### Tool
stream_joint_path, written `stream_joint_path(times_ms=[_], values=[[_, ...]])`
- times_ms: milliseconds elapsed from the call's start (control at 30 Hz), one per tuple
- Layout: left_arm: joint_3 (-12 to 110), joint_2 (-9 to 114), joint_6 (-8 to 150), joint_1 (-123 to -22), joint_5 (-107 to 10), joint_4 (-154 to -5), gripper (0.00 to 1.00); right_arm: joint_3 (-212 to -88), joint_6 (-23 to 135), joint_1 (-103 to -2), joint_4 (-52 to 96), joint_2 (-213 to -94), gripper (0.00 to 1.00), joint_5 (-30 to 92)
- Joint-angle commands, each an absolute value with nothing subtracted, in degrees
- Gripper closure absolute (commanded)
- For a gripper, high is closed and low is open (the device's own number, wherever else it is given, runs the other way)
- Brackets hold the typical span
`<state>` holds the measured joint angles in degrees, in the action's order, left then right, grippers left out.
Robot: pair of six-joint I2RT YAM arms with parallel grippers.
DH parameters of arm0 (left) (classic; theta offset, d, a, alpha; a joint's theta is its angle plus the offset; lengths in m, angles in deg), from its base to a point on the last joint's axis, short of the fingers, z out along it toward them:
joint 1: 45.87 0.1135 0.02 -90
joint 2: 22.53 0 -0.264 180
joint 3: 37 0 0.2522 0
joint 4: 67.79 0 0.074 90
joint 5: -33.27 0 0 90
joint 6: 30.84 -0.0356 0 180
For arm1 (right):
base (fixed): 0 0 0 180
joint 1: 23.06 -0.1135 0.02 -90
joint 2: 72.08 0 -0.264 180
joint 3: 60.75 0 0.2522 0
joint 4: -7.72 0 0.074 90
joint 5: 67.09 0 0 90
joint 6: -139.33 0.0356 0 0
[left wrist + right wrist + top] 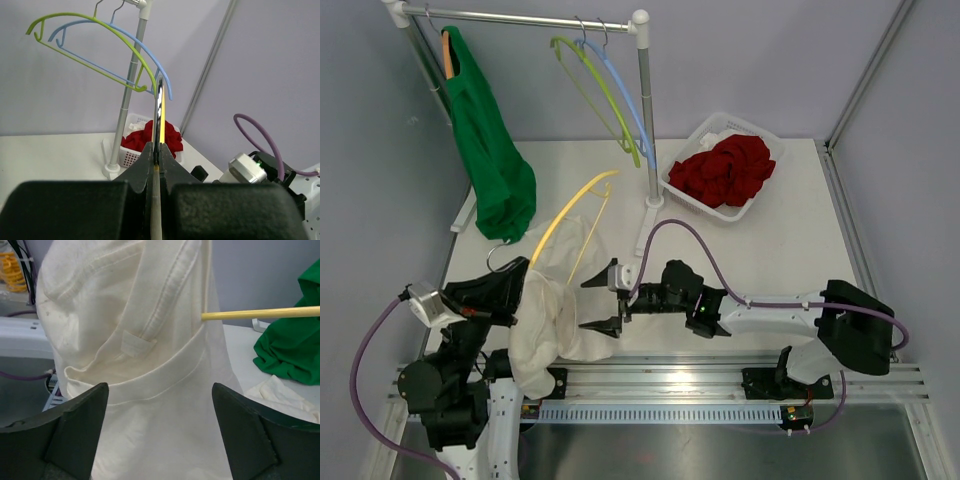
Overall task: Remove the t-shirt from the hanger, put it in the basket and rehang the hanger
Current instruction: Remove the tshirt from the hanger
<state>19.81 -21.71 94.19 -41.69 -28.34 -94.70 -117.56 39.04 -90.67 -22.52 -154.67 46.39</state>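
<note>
Shirt position: cream t-shirt (555, 300) hangs bunched at the lower left of the top view, draped off the low end of the yellow hanger (575, 200) and sagging to the worktop (770, 250) edge by the arm bases.
Hanger: tilted, with one arm rising toward the frame centre. In the right wrist view a bare yellow rod pokes out of the fabric near a seam, so the shirt is not yet off.
Left tool (157, 160): clenched on the yellow hanger, the jaws pinching its thin bar edge-on.
Right tool (157, 390): released, jaws spread wide to either side of the hanging cloth, just in front of it and gripping nothing.
Handling: soft, light, limp cotton. It will stretch and slide rather than resist, though a hem or collar may snag on the hanger's tip.
Where to grip: probably a thick fold near the stitched hem or collar band seen in the right wrist view, since doubled fabric gives the pads more to bite than a single layer.
Risk: pinching the rod along with the cloth would drag the hanger too.
Nearby: green garment (490, 150) on the rail, upper left.
</note>
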Motion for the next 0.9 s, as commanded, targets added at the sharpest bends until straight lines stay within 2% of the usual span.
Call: stream_joint_path(times_ms=[0, 167, 200, 233, 300, 367, 400, 467, 633, 867], values=[[20.0, -26.66, 96.96, -41.83, -27.63, -87.79, 1.0, -120.98, 38.26, -91.7, -26.52, -157.85, 0.15, 46.46], [19.04, -27.19, 97.74, -41.74, -28.16, -85.78, 1.0, -123.99, 36.41, -95.03, -25.8, -161.9, 0.17, 44.45], [18.43, -27.28, 98.18, -41.74, -28.33, -85.16, 1.0, -124.34, 36.15, -95.56, -25.8, -162.34, 0.3, 44.01], [18.25, -27.45, 99.06, -41.74, -28.68, -84.55, 1.0, -124.6, 35.54, -96.18, -25.54, -162.6, 0.5, 43.65], [17.46, -27.8, 99.94, -41.74, -29.39, -82.88, 1.0, -124.78, 35.0, -97.84, -25.8, -162.87, 0.8, 42.16], [17.19, -27.81, 101.35, -41.74, -31.67, -82.17, 1.0, -124.61, 34.39, -99.33, -26.5, -162.7, 0.9, 41.72], [17.02, -27.63, 101.87, -41.74, -32.37, -81.82, 1.0, -124.61, 34.3, -99.87, -26.16, -162.69, 1.0, 41.63], [16.58, -27.19, 102.75, -41.65, -34.13, -79.19, 1.0, -125.31, 33.69, -100.92, -25.1, -162.34, 1.0, 41.63], [13.76, -25.96, 107.32, -41.74, -36.59, -69.88, 1.0, -133.11, 27.73, -105.93, -8.42, -164.0, 1.0, 40.41], [14.38, -22.88, 108.91, -41.74, -37.3, -66.53, 1.0, -139.36, 23.4, -109.28, 4.41, -168.58, 1.0, 36.97]])
